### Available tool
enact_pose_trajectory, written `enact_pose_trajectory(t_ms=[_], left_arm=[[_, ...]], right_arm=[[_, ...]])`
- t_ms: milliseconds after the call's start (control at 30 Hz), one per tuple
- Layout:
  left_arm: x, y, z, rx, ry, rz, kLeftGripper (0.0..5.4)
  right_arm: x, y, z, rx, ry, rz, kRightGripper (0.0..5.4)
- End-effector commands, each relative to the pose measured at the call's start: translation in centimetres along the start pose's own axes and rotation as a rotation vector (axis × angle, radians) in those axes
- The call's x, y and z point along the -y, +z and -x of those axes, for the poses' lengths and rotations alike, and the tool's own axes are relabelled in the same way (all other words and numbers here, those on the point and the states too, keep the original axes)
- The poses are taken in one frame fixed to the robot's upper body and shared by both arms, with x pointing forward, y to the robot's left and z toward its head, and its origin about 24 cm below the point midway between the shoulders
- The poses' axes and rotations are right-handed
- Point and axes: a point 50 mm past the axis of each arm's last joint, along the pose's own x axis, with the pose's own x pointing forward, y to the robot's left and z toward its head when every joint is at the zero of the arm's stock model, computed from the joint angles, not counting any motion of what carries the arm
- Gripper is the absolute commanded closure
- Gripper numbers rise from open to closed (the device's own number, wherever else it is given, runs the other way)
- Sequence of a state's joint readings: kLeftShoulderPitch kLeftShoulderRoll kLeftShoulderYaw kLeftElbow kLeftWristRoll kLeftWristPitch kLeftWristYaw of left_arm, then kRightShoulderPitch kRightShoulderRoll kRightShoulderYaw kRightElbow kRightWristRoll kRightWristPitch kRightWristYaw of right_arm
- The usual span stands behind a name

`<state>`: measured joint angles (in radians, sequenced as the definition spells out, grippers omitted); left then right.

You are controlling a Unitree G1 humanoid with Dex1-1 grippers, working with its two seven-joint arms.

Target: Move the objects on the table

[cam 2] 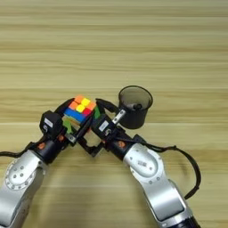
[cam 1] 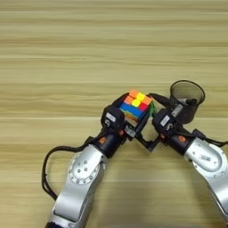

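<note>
The multicoloured puzzle cube (cam 1: 136, 106) is held slightly above the table (cam 1: 67, 53), just right of centre. My left gripper (cam 1: 131, 114) reaches it from the lower left and is shut on it, one black finger at its upper left corner and the other under its lower edge. My right gripper (cam 1: 150, 121) comes in from the right and stands open, its two fingers spread wide beside the cube's right side. The black mesh pen cup (cam 1: 187, 99) stands upright just right of the right gripper. A small dark end, probably the marker pen (cam 1: 191, 101), shows inside the cup.
A black cable (cam 1: 46, 169) loops out from my left arm at the lower left. Another cable (cam 2: 191, 169) curves beside my right forearm. Bare wooden planks stretch across the far half and left side.
</note>
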<state>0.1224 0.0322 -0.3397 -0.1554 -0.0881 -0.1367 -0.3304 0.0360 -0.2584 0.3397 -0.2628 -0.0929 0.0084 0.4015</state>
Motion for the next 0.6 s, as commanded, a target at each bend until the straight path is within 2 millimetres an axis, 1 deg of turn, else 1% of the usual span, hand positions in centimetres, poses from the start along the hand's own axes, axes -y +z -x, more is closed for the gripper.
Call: enact_pose_trajectory(t_ms=[33, 333, 467, 500, 600], left_arm=[[0.13, -0.23, -0.02, -0.017, -0.010, 0.003, 2.12], [0.20, -0.27, -0.07, -0.020, -0.013, 0.006, 2.12], [0.14, -0.38, -0.11, -0.023, -0.009, 0.007, 2.12], [0.13, -0.40, -0.11, -0.024, -0.008, 0.007, 2.12], [0.11, -0.47, -0.13, -0.026, -0.006, 0.007, 2.12]], right_arm=[[0.39, 0.10, -0.23, 0.014, -0.004, -0.001, 0.00], [0.18, 0.16, -0.26, 0.026, 0.003, -0.033, 0.00], [0.18, 0.26, -0.23, 0.033, 0.001, -0.033, 0.47], [0.15, 0.30, -0.21, 0.034, 0.002, -0.034, 0.51], [0.09, 0.43, -0.20, 0.045, 0.005, -0.047, 0.91]])
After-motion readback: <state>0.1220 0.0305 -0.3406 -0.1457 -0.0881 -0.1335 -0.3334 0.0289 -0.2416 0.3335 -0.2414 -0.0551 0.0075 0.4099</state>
